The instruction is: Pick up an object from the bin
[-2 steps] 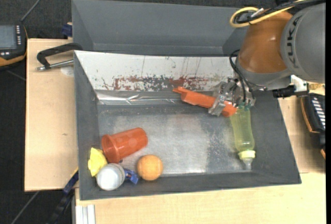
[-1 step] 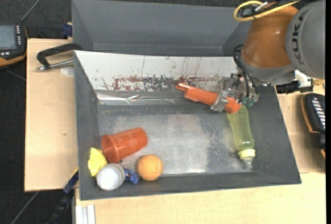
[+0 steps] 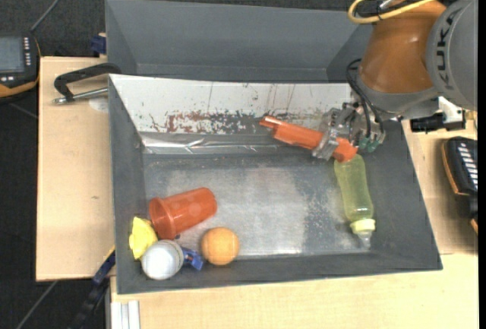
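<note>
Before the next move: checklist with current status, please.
1. Pincer at the long orange object by the back wall: ok.
2. Object actually clamped: cannot tell.
3. Pale yellow bottle clear of the pincer: not ok, its upper end lies close under it.
4. Red cup, orange ball and their front-left neighbours well away from the pincer: ok.
5. Room between the orange object and the bin wall: cannot tell.
</note>
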Controlling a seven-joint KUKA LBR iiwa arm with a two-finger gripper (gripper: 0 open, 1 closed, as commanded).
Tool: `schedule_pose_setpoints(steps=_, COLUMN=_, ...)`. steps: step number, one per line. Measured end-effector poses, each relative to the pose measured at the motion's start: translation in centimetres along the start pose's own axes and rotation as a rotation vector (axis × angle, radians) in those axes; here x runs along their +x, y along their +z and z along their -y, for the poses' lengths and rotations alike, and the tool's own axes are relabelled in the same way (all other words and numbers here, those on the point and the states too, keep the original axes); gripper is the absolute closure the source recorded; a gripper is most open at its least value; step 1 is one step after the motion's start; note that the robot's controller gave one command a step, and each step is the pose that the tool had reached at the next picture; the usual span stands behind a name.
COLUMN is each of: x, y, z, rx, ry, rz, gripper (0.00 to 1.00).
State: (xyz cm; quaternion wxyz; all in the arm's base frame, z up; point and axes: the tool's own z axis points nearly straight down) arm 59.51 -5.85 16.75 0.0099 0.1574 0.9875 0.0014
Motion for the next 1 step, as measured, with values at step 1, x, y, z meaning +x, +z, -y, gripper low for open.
schedule_pose_setpoints(steps=1, x=-0.01, y=-1.39, z=0.00, rx=0.000, ry=0.000, rz=-0.001, gripper=1.00)
